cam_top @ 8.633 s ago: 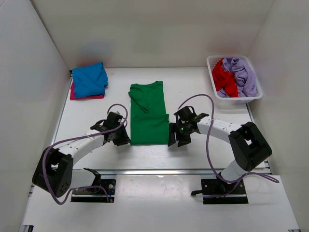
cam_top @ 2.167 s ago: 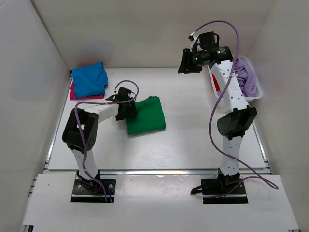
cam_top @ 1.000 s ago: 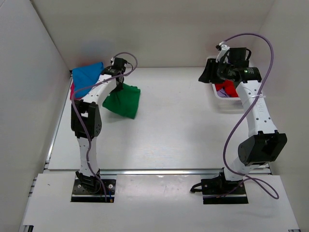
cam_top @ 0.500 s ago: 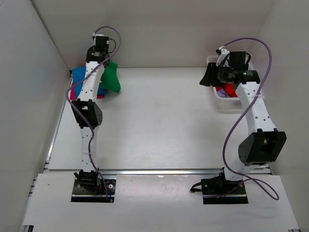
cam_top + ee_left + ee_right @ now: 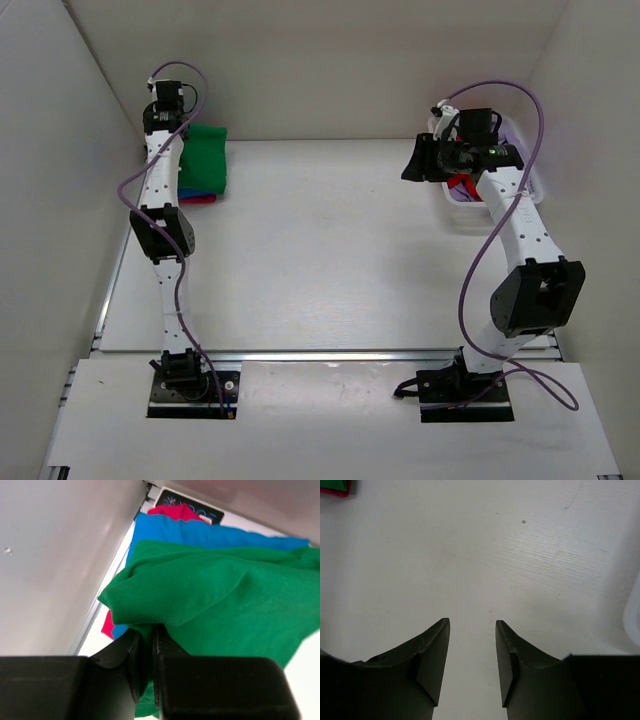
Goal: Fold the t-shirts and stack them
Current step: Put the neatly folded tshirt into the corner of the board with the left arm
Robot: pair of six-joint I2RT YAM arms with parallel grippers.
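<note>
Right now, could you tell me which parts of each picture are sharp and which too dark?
Top view: soft, even light, nothing blurred. Left wrist view: the green shirt shows its folds but no weave, but the left gripper pinching it is a near-black mass. Right wrist view: the table shows crisp grain; the open right gripper is dark, with little detail.

We record the green t-shirt (image 5: 205,160) folded and carried from mid-surface (image 5: 340,250) to over the blue t-shirt (image 5: 200,532); right fingers (image 5: 432,655) raised far-right.
</note>
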